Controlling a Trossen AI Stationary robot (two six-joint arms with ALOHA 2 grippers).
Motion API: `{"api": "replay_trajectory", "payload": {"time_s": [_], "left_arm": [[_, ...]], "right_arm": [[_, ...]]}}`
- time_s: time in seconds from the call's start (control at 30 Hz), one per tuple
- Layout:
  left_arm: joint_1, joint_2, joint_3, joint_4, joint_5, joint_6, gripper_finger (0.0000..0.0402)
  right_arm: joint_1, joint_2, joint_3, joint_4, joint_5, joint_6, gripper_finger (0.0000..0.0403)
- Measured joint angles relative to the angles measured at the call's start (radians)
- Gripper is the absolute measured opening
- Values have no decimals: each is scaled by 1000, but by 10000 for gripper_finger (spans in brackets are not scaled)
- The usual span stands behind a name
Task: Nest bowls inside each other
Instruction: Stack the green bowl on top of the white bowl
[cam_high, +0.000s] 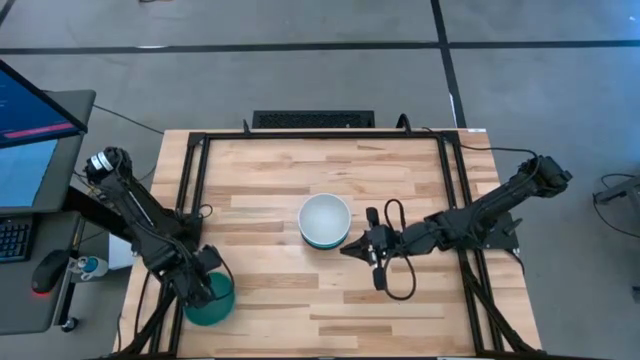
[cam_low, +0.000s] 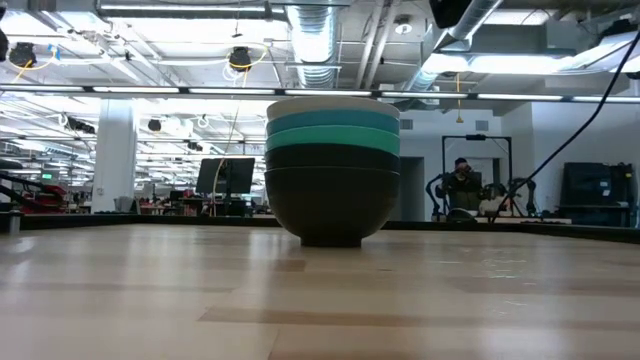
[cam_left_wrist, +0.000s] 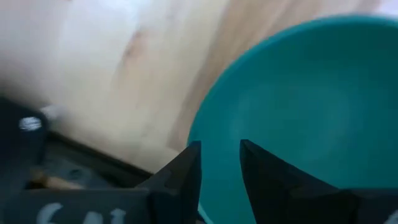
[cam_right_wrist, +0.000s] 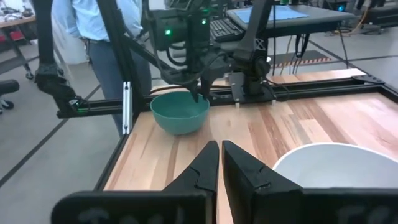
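Part open at the rim of the teal-green bowl, the left tool sits at the near left corner of the bench. In the left wrist view its two dark fingers straddle the bowl's edge, one outside the wall and one inside, not yet closed onto it. From the right wrist view the same bowl shows under the left tool, just above or touching the wood near the bench's black frame; which of the two cannot be told.

Near the middle of the bench stands the nested stack, white bowl on top. The low view shows the stack upright, with white, cyan-blue and black rims layered one above another.

Just beside the stack, on its right, the right tool waits high over the bench, its fingers pressed nearly together with nothing between them, the white rim close by.

A person in a blue shirt stands beyond the bench's left edge.
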Motion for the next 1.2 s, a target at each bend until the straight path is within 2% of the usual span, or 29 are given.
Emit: {"api": "replay_trajectory", "payload": {"time_s": [0.4, 0.63, 0.77, 0.97, 1.2], "left_arm": [[5, -12, 25, -13, -11, -8, 103], [27, -12, 58, -149, -50, 7, 103], [37, -12, 58, -172, -83, 19, 103], [37, -12, 39, -166, -87, 39, 103], [37, -12, -28, -79, -66, 32, 103]], "right_arm": [[-4, 0, 0, -1, 0, 7, 44], [-20, 0, 0, -7, -2, 1, 44], [-23, 0, 0, -8, -2, 0, 44], [-22, 0, 0, -8, -3, 0, 44], [-21, 0, 0, -7, -4, 6, 44]]}}
